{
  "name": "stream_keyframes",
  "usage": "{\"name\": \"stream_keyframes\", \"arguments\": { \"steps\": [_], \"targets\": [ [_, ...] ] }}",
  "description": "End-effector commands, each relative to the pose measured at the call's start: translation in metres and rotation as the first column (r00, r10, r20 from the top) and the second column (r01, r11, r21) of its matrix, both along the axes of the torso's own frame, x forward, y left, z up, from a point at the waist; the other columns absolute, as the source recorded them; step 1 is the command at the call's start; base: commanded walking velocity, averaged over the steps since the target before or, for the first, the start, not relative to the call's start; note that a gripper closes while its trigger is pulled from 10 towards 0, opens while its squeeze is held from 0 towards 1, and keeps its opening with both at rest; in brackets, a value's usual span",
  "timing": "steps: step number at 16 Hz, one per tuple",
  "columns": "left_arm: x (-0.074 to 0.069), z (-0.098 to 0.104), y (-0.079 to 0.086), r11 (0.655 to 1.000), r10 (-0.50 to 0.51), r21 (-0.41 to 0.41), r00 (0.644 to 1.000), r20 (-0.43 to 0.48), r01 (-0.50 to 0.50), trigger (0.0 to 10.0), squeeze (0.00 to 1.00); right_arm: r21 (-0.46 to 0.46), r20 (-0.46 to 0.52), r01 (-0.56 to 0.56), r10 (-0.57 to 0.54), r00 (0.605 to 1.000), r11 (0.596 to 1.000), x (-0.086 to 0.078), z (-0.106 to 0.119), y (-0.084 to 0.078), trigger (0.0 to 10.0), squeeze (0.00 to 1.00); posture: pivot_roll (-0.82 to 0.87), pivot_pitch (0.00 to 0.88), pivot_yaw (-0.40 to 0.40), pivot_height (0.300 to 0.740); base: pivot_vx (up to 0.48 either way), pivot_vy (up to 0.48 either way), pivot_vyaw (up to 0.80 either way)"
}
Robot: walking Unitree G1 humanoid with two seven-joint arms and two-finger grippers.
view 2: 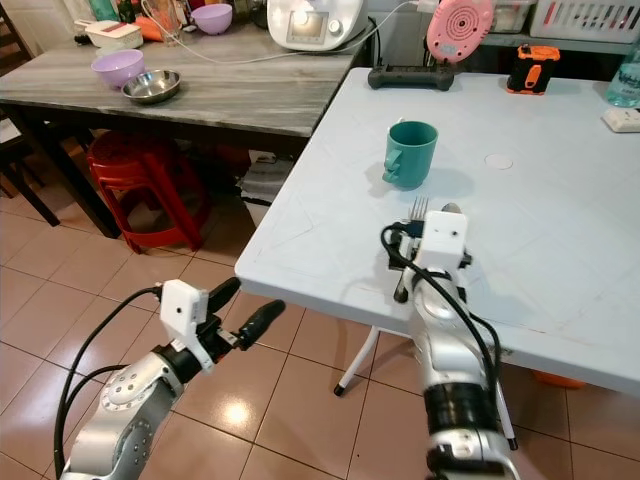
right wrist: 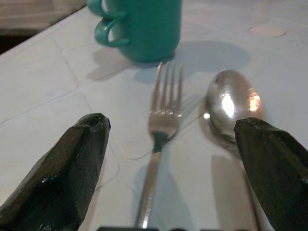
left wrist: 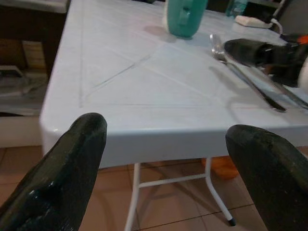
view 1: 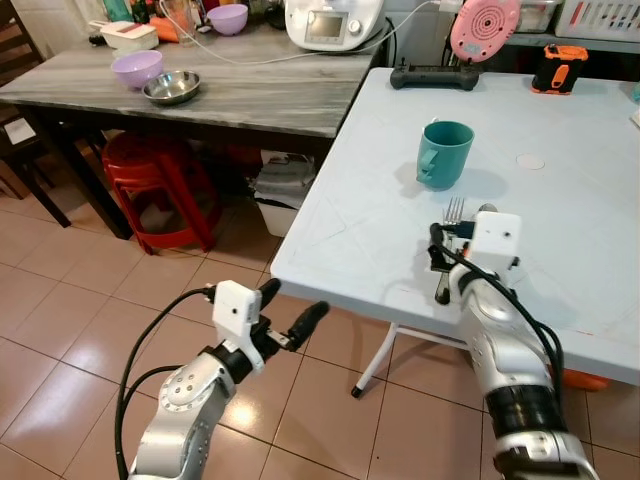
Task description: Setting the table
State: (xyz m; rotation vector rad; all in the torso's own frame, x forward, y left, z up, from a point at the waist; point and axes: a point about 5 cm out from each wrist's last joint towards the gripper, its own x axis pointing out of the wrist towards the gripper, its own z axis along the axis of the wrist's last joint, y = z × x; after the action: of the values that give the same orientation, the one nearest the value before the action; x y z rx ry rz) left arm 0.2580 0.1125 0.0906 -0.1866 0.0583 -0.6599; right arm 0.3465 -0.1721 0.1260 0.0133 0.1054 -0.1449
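1. Since the cutlery lies directly ahead of it, the right gripper is judged the nearer tool: it is held low over the white table, fingers spread wide apart with nothing between them, one on each side of the fork and spoon handles.
2. Just beyond those fingers, the fork and the spoon are seen lying flat and side by side, not touching. Their long axes run parallel and away from the robot, tines and bowl pointing toward the mug, handles toward the gripper.
3. Farther along that same line, the teal mug is found standing upright, near the fork tips but apart from them, handle turned toward the table's left edge.
4. Off the near left corner of the table, over the tiled floor, the left gripper is held with its fingers also apart and empty; the cutlery lies across the table from it.
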Motion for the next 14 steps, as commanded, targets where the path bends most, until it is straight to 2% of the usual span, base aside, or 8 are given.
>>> {"name": "stream_keyframes", "arguments": {
  "steps": [1,2,3,4,5,10,14],
  "targets": [
    [-0.001,0.003,0.001,1.0,-0.012,0.002,1.0,0.008,0.012,10.0,0.0,-0.004,-0.016,-0.027,0.027,1.0,1.0,0.003,-0.001,0.008,10.0,0.0,-0.07,0.112,0.096,0.74,0.0,0.0,0.0],
    [-0.001,0.004,0.0,1.0,-0.018,0.0,1.0,0.01,0.018,10.0,0.0,-0.004,-0.019,-0.028,0.028,0.999,1.0,0.005,-0.001,0.008,10.0,0.0,-0.07,0.112,0.097,0.74,0.0,0.0,0.0],
    [-0.001,0.005,0.0,1.0,-0.024,-0.001,1.0,0.012,0.024,10.0,0.0,-0.004,-0.022,-0.028,0.028,0.999,1.0,0.006,-0.001,0.009,8.8,0.0,-0.07,0.112,0.097,0.74,0.0,0.0,0.0],
    [-0.002,0.007,-0.002,0.999,-0.04,-0.005,0.999,0.022,0.04,10.0,0.0,0.003,-0.052,-0.034,0.034,0.998,0.999,0.009,-0.005,0.01,1.8,0.0,-0.07,0.112,0.097,0.74,0.0,0.0,0.0],
    [-0.001,0.008,-0.002,0.999,-0.047,-0.006,0.998,0.031,0.048,10.0,0.0,0.0,-0.078,-0.039,0.039,0.996,0.999,0.01,-0.009,0.011,0.0,0.0,-0.07,0.11,0.097,0.74,0.0,0.0,0.0],
    [0.001,0.013,-0.003,0.998,-0.062,-0.017,0.997,0.054,0.063,10.0,0.0,-0.008,-0.133,-0.034,0.033,0.991,0.999,0.007,-0.02,0.012,0.0,0.0,-0.07,0.11,0.097,0.74,0.0,0.0,0.0],
    [-0.006,0.016,-0.009,0.982,-0.179,-0.052,0.982,0.056,0.182,10.0,0.0,0.006,-0.168,-0.02,0.02,0.986,1.0,0.006,-0.028,0.007,0.0,0.0,-0.07,0.104,0.096,0.74,0.0,0.0,0.0]
  ]
}}
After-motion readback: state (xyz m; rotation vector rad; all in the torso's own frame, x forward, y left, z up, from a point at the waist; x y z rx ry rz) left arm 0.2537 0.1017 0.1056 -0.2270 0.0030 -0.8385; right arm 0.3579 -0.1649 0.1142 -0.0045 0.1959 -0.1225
